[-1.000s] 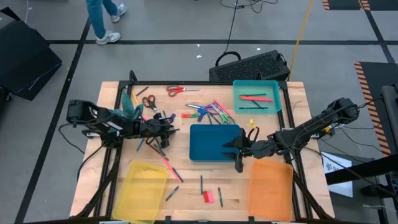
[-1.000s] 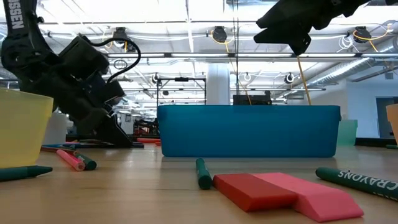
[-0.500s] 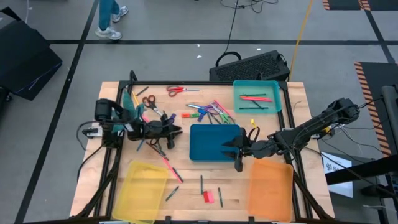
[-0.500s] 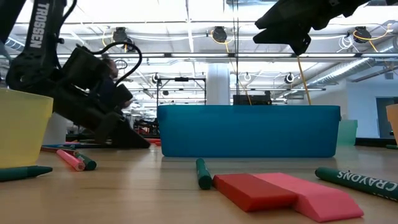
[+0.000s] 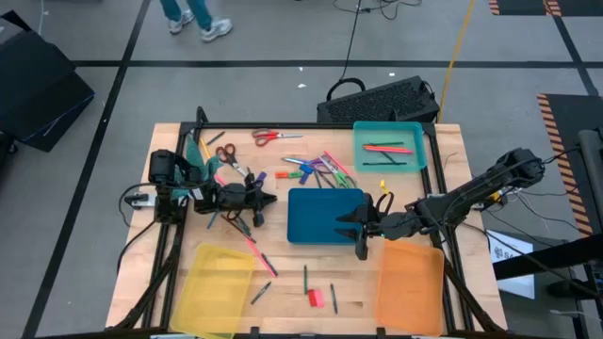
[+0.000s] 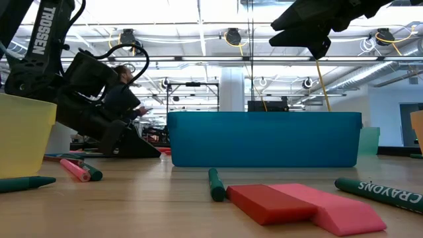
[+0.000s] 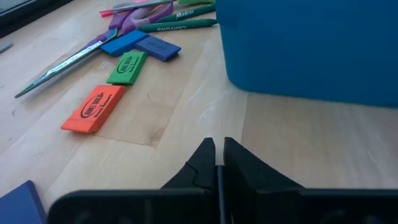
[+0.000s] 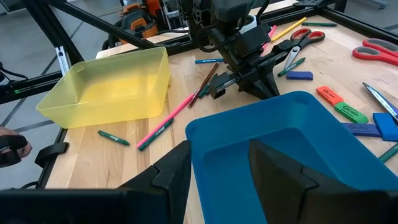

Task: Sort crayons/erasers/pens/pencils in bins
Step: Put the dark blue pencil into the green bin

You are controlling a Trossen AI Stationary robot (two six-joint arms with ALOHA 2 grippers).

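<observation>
We see a table (image 5: 452, 151) of pale wood, its grain visible and its finish a low satin sheen. The dark blue bin (image 5: 325, 216) looks like opaque plastic, smooth and faintly glossy; the yellow bin (image 5: 219, 276), orange bin (image 5: 410, 282) and teal bin (image 5: 389, 144) are translucent plastic with a soft shine. The red eraser (image 6: 268, 201) and pink eraser (image 6: 334, 210) appear matt and rubbery. Both the left gripper (image 7: 217, 167) and right gripper (image 8: 217, 165) have matt black fingers, probably plastic. The crayons (image 6: 380, 191) seem paper-wrapped.
</observation>
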